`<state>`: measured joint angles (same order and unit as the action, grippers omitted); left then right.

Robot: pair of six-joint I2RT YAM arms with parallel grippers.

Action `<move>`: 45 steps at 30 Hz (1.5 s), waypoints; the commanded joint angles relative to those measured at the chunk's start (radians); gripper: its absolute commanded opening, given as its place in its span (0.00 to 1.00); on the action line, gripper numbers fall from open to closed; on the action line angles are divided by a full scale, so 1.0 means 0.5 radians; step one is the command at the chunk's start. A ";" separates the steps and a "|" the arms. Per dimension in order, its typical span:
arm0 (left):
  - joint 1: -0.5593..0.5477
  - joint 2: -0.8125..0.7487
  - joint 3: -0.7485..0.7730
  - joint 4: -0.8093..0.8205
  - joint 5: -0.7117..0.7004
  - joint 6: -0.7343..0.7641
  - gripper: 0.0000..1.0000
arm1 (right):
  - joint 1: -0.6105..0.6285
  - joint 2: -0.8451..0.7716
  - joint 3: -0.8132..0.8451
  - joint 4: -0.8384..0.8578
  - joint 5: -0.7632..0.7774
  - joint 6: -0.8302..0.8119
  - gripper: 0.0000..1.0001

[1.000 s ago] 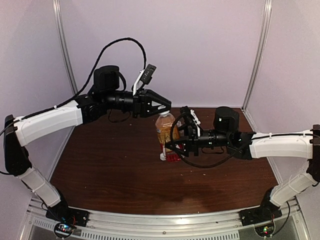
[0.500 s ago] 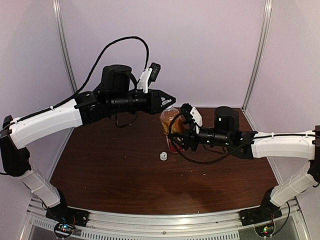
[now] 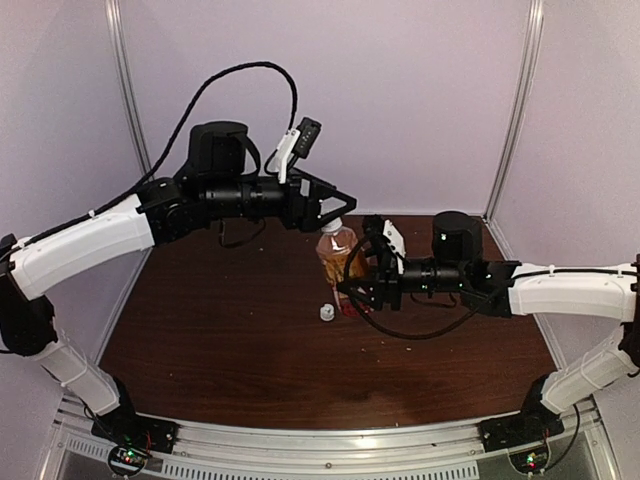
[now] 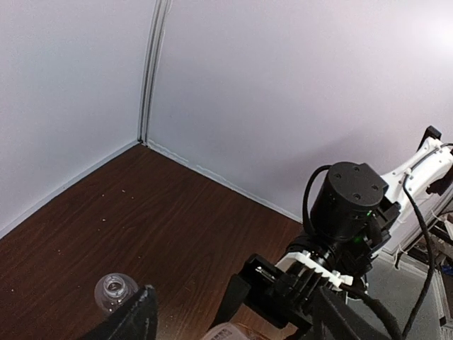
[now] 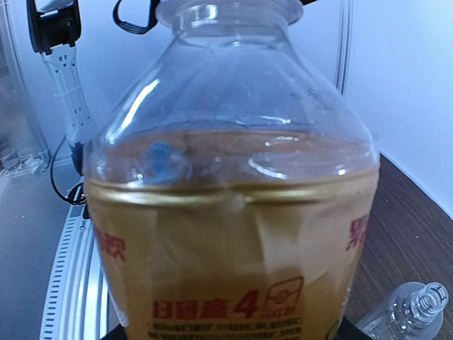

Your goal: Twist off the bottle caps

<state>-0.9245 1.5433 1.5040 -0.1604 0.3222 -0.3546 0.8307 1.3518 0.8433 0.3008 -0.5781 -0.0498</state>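
Right hand (image 3: 352,287) grips the amber bottle (image 3: 333,255) upright, bracing it; left hand (image 3: 338,205), released, hovers over its cap (image 3: 334,223).

The amber bottle (image 3: 335,250) is found near the middle of the tabletop (image 3: 220,340), toward its far edge. The clear bottle (image 4: 115,290) is placed just beside it.

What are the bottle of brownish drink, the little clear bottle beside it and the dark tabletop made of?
The amber-filled bottle with red lettering looks like thin clear plastic: see-through, with glossy glints on its shoulder. The small clear bottle is probably plastic, see-through and shiny, though too small to be sure. The dark brown tabletop looks like wood or wood-look laminate, faintly shiny.
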 commanded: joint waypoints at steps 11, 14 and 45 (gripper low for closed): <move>0.223 -0.147 -0.155 0.446 1.265 0.146 0.78 | -0.016 -0.065 0.099 0.063 -0.746 0.169 0.37; 0.223 -0.134 -0.164 0.449 1.304 0.186 0.75 | -0.020 -0.057 0.116 0.092 -0.800 0.211 0.37; 0.171 -0.009 -0.225 0.550 1.415 0.129 0.49 | -0.048 -0.005 0.131 0.161 -0.837 0.278 0.37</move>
<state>-0.8333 1.5326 1.4006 0.0608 1.0088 -0.2905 0.8127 1.3540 0.8803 0.3416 -0.9878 0.0792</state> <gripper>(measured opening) 0.522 0.574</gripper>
